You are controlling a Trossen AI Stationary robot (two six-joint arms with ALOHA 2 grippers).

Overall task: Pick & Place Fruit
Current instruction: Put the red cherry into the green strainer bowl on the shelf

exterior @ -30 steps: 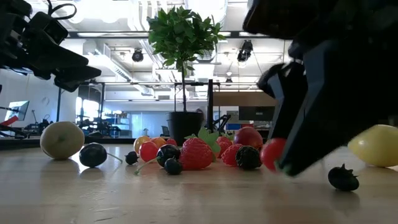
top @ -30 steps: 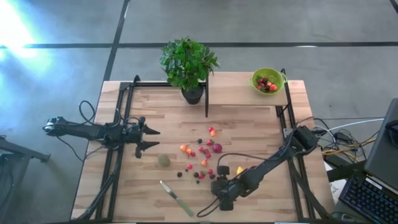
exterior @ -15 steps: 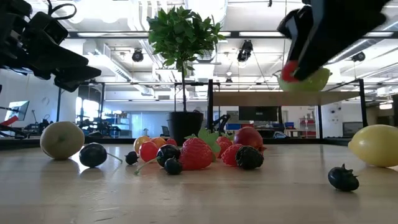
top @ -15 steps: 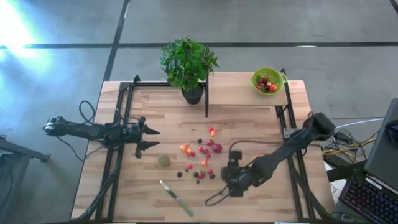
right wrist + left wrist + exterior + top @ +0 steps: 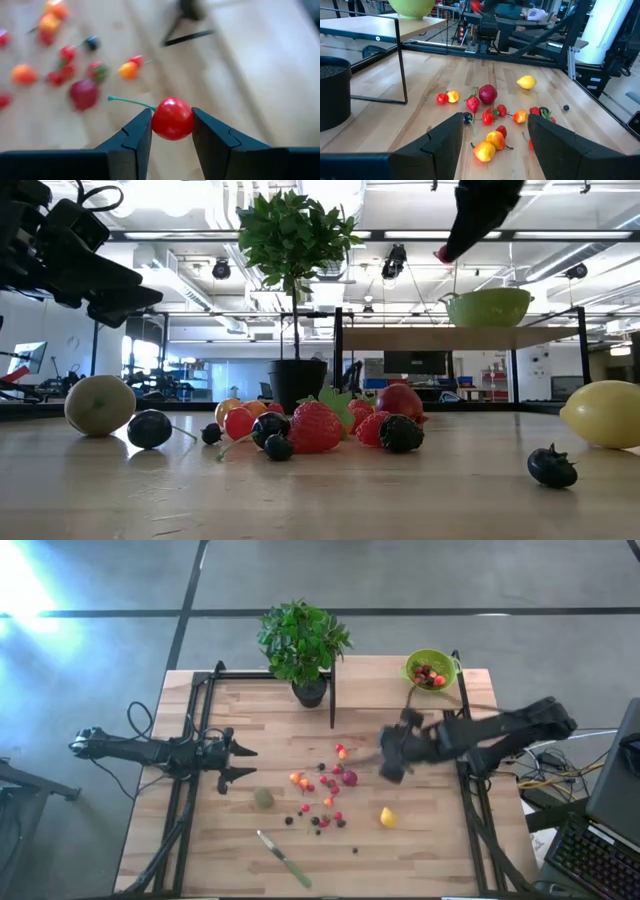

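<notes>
The wooden bench (image 5: 420, 850) is strewn mid-way with small fruit (image 5: 322, 802): a dull-green ball (image 5: 263, 798), a yellow lemon (image 5: 387, 817), red and dark berries. A glossy red cherry (image 5: 172, 118) with a green stem is clamped in the right pincer (image 5: 171, 131), raised above the bench beside the scatter. The left pincer (image 5: 238, 762) is held open at the bench's left edge.

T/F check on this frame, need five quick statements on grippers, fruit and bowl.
1. The right gripper is shut on a red cherry. True.
2. The left gripper holds the kiwi-like ball. False: it is open and empty, at the table's left side; the ball lies on the table.
3. The lime-green bowl already has fruit in it. True.
4. The lemon is inside the bowl. False: it lies on the table, on the right-arm side of the berry cluster.
5. The green-handled knife is stuck in the potted plant. False: it lies flat near the table's front edge.
</notes>
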